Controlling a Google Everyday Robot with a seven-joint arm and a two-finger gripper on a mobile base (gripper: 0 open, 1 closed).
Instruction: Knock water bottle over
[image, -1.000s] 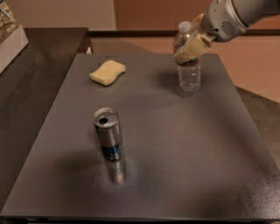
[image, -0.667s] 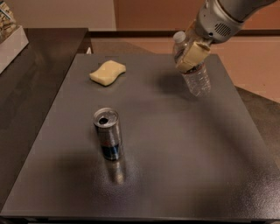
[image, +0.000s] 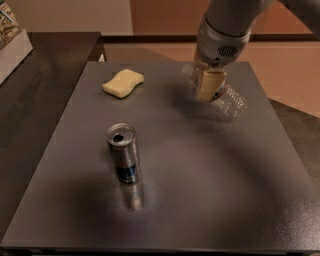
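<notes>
The water bottle (image: 231, 101) is clear and ribbed. It leans steeply at the far right of the grey table (image: 210, 190), with its top toward the upper left and its base toward the lower right. My gripper (image: 208, 86) hangs from the arm above and sits right against the bottle's upper part, covering its label and most of its neck. Whether the bottle rests flat on the table I cannot tell.
A silver and blue drink can (image: 123, 152) stands upright at the centre left. A yellow sponge (image: 123, 83) lies at the far left of the table. A white box (image: 11, 47) sits on the dark counter to the left. The table's right edge is near the bottle.
The bottle stood upright a second ago and has tilted with its top toward the left. My gripper has moved left and down along with its top.
</notes>
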